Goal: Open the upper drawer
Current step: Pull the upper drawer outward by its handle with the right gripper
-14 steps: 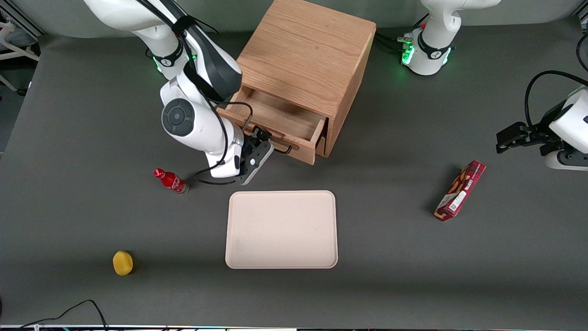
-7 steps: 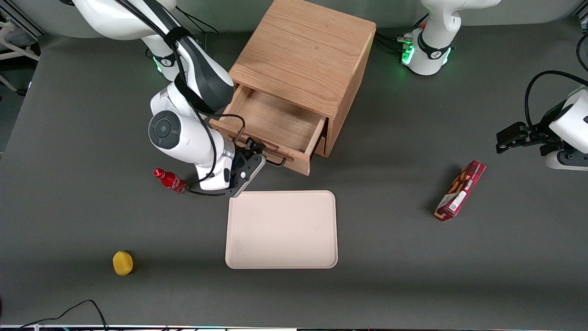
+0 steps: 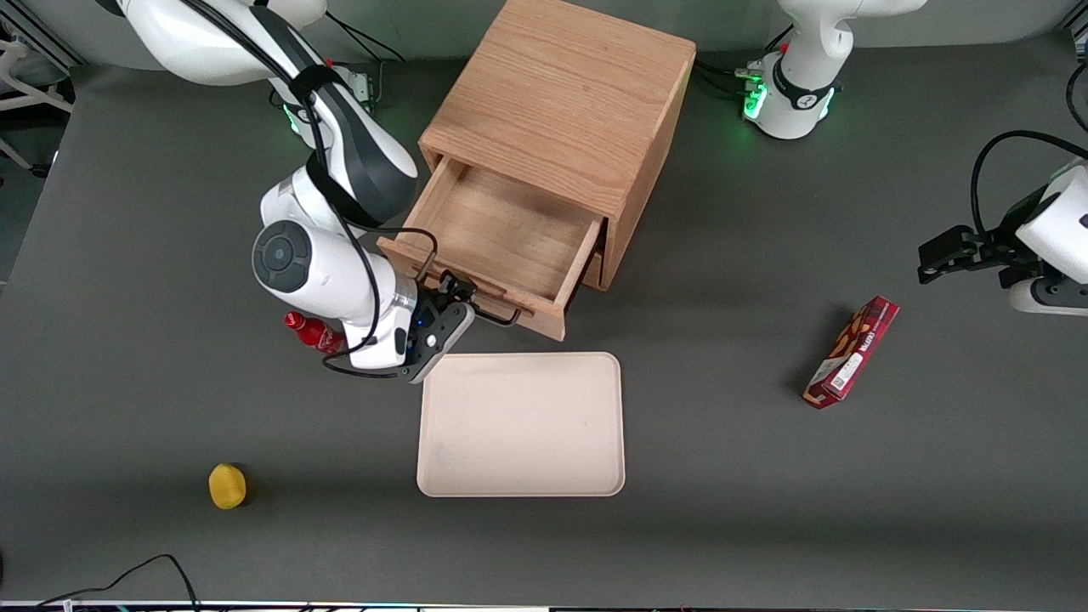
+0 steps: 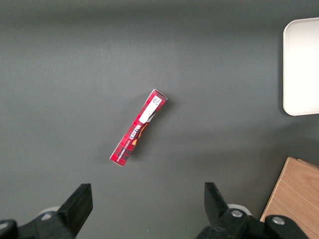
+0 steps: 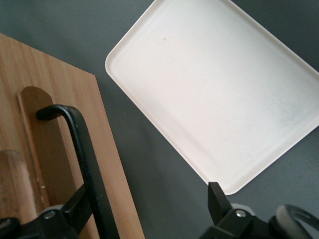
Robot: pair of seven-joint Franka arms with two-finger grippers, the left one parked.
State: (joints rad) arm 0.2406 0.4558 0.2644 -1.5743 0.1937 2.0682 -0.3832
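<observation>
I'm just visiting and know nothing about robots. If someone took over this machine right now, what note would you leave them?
Gripper: at the upper drawer's black handle, fingers open, the bar between them close to one finger, not clamped.
Upper drawer: pulled well out of the oak cabinet; its front sits near a corner of the cream tray.
Done: the drawer looks partly open.
Left: probably to pull the drawer further out, then slip off the handle and back the arm away.

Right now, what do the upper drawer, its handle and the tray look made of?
Upper drawer: light oak-like wood, visible grain, matte. Handle: black bent rod, probably painted metal, slight sheen; the gripper is at it. Tray: cream, smooth and matte, likely plastic or moulded fibre.
</observation>
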